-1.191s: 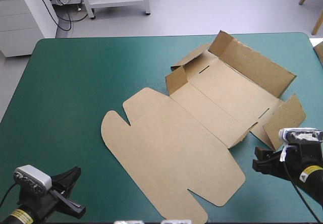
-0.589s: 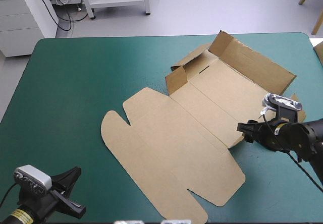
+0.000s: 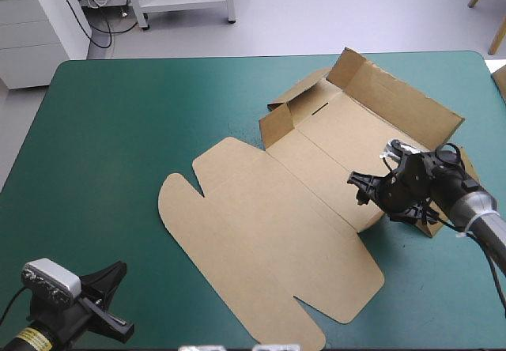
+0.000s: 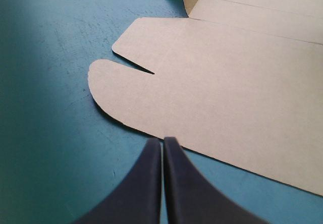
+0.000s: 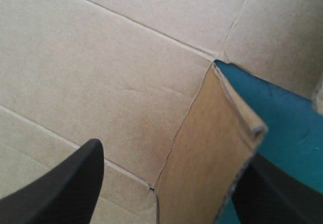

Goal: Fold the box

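Just ahead of the left gripper [image 4: 163,141] lies the flat lid [image 4: 227,82] of the box [image 3: 285,224]; that gripper has not moved, fingers [image 4: 144,188] pressed together. The right gripper [image 3: 362,189] has swung in over the box's right end, likely to raise its side flap [image 5: 212,148]; only its wrist view shows fingers [image 5: 60,183] spread astride that flap.

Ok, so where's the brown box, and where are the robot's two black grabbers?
box [image 3: 277,232]: high view, on its flat lid panel.
left gripper [image 4: 163,144]: left wrist view, where its shut fingertips meet.
right gripper [image 3: 358,190]: high view, midway between its open fingertips, over the box.
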